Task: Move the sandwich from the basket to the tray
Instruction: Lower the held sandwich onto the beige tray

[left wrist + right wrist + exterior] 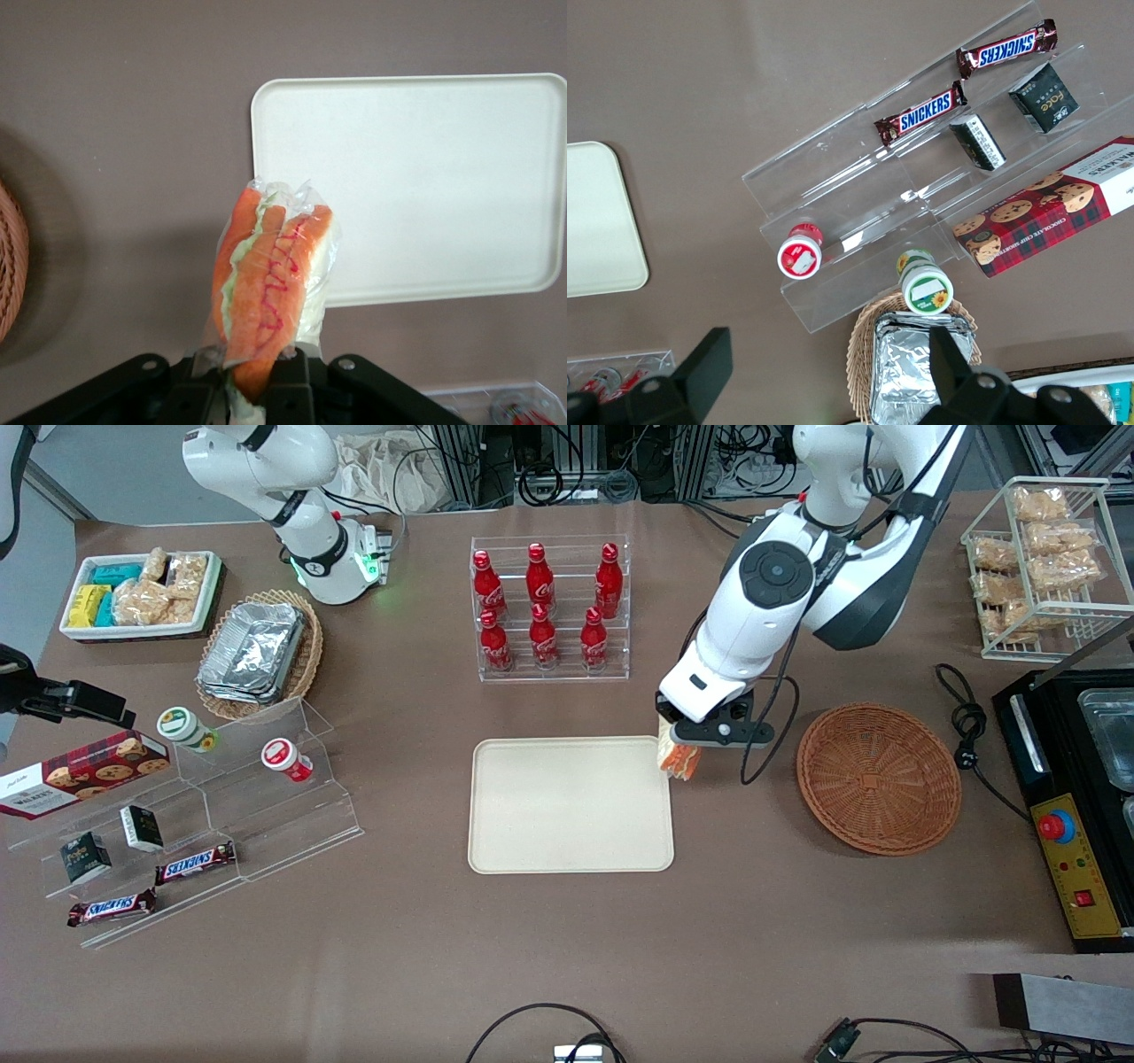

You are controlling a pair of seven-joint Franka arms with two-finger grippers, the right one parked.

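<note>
My left gripper [680, 751] [251, 376] hangs over the edge of the cream tray [567, 833] [443, 159] that faces the basket, shut on the sandwich [679, 759] [270, 279]. The sandwich is wrapped in clear film, with orange and green filling showing, and it points down at the table beside the tray's corner. The reddish-brown wicker basket [877, 776] [9, 266] lies toward the working arm's end of the table with nothing in it. The tray is bare.
A clear rack of red cola bottles [549, 607] stands just farther from the front camera than the tray. A tiered acrylic stand [204, 815] with snacks and a foil-container basket [259, 654] lie toward the parked arm's end. A black appliance [1072, 806] and cable [970, 731] sit beside the basket.
</note>
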